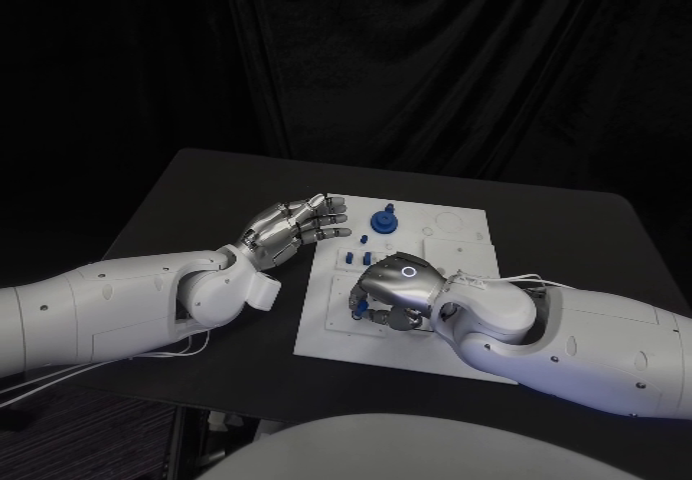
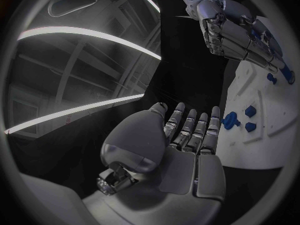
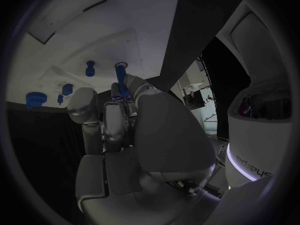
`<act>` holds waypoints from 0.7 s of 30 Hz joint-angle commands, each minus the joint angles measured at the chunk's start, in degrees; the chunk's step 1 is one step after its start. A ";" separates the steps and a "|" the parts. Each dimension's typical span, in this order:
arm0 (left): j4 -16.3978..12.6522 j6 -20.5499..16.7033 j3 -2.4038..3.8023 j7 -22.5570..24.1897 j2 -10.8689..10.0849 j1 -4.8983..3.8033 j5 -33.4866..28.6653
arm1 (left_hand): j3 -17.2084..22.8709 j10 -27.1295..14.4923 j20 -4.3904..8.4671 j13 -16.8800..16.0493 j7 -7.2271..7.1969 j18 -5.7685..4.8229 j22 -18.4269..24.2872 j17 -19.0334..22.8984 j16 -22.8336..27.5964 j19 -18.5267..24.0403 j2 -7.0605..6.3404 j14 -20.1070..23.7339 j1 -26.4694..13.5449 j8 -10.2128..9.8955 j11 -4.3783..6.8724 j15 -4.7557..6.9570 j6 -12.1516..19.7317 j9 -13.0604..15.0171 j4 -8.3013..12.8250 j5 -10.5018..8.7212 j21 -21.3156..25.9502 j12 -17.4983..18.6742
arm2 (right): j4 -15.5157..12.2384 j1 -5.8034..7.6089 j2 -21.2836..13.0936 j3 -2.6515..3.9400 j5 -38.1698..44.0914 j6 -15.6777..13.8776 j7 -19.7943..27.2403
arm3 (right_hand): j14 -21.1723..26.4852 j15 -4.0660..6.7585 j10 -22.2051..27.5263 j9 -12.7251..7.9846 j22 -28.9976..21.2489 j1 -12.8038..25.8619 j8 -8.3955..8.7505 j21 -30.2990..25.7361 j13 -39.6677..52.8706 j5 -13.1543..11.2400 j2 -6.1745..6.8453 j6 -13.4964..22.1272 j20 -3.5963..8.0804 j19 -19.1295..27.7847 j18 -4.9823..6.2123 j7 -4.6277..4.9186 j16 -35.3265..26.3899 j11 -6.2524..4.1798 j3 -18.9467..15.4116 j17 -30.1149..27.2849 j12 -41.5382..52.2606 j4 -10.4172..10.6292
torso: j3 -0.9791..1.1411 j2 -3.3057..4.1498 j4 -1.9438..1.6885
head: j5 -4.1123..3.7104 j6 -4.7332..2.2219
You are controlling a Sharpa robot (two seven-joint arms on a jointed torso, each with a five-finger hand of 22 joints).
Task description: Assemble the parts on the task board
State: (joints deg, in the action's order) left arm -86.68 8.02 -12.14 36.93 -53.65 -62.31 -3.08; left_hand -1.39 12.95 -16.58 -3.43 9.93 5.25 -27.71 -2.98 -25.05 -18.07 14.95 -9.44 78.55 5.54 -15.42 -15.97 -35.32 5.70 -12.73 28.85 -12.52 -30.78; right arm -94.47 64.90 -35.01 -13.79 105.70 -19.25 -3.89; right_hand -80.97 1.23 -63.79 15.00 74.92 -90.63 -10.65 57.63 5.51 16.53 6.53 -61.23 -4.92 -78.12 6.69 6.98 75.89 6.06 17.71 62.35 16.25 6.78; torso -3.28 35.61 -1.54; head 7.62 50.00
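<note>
Now right hand (image 1: 397, 290) fingers (image 3: 128, 85) round blue peg (image 3: 120, 72) (left hand (image 1: 296, 228) spread)

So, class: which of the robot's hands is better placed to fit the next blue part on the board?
Right. The right hand is over the task board, fingers on a blue part; the left hand hovers open at the board's edge.

Left hand (image 1: 296, 226) spread; right hand (image 1: 394, 291) curled down.

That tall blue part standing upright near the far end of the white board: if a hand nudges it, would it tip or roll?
The tall blue part looks narrow above a wider base, so a push high up would probably tip it. Its rounded form suggests that it could roll once down. It looks like stiff, light plastic, and the smooth task board might let it slide. The left hand hovers closest, holding nothing.
</note>
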 commanded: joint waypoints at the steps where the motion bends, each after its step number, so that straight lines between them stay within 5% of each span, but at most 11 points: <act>1: 0.09 1.18 0.05 0.57 0.20 0.10 0.05 | 0.28 0.36 0.01 -0.06 2.68 -0.83 0.08 -0.05 -0.11 -0.48 0.18 -0.42 0.09 0.34 -0.01 -0.11 -0.29 0.04 0.15 0.29 -0.33 -0.09 | 0.05 -0.30 0.19 0.05 0.65 -0.57 -0.45 | -0.12 -0.09 -3.63 0.09 6.98 -0.48 0.25 -0.16 0.12 -0.27 0.00 -0.31 0.03 -0.26 -0.52 0.01 -0.16 -2.99 0.05 0.09 0.20 -0.38 | -0.02 -0.08 -0.14 | -0.14 0.00; 21: 0.34 1.43 0.05 0.47 0.44 0.11 0.05 | 0.25 0.37 0.00 -0.05 2.71 -0.86 0.09 -0.05 -0.12 -0.47 -0.02 -0.42 -0.01 0.34 -0.05 -0.15 -0.25 0.03 0.11 0.15 -0.31 -0.09 | 1.41 -0.88 0.95 0.05 0.65 0.03 -0.79 | -0.03 -0.02 -4.00 0.17 6.91 -0.56 0.31 -0.41 0.28 -0.27 0.07 -0.35 0.08 -0.16 -0.47 -0.05 -0.35 -3.09 0.07 -0.14 0.28 -0.56 | -0.01 -0.07 -0.05 | -0.20 0.00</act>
State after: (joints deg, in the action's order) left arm -86.32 8.40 -12.14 36.89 -53.31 -62.31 -3.08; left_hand -1.39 12.94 -16.58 -3.42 9.93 5.26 -27.71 -2.98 -25.05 -18.07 14.95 -9.44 78.55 5.54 -15.40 -15.98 -35.32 5.69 -12.72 28.85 -12.52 -30.78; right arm -93.28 64.25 -34.09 -13.72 105.82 -19.24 -3.90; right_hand -80.96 1.23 -63.98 15.12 74.91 -90.43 -10.65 57.39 5.81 16.32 6.73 -61.23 -4.92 -78.12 6.70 6.98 75.89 6.24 17.87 62.19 16.22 6.63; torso -3.28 35.56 -1.61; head 7.40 50.00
